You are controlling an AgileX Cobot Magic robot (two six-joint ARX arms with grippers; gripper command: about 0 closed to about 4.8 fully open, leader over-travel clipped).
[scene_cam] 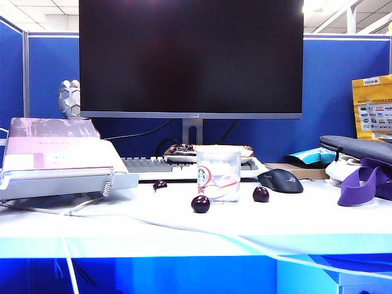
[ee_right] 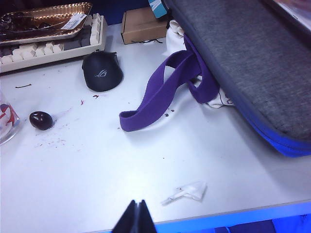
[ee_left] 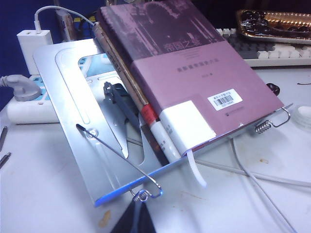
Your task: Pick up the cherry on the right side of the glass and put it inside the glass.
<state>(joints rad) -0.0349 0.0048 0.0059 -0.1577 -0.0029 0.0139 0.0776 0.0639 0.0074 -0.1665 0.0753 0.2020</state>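
Small glossy dark maroon cherry (scene_cam: 261, 194) sits on white desk (scene_cam: 184, 226) just right of clear printed glass tumbler (scene_cam: 218, 173). Light, slick, soft, likely rolls; pinch across middle gently. Right gripper (ee_right: 137, 208) fingers together, well short of the cherry; left gripper (ee_left: 137, 213) fingers together, by the book stand.

You get bright overhead office light with a blue cast; the table (scene_cam: 122, 233) glares white, and wrist views look soft.

Exterior: low at the desk's front edge, facing the monitor (scene_cam: 191, 58); glass (scene_cam: 218, 174) mid-frame.
Left wrist: above the desk's left part, angled down at a book (ee_left: 194, 82) nearby.
Right wrist: above the right part, angled down.
Shared: mouse (scene_cam: 280, 180) (ee_right: 102, 71), cherry (scene_cam: 261, 194) (ee_right: 41, 120), keyboard (ee_left: 265, 51) (ee_right: 48, 43).
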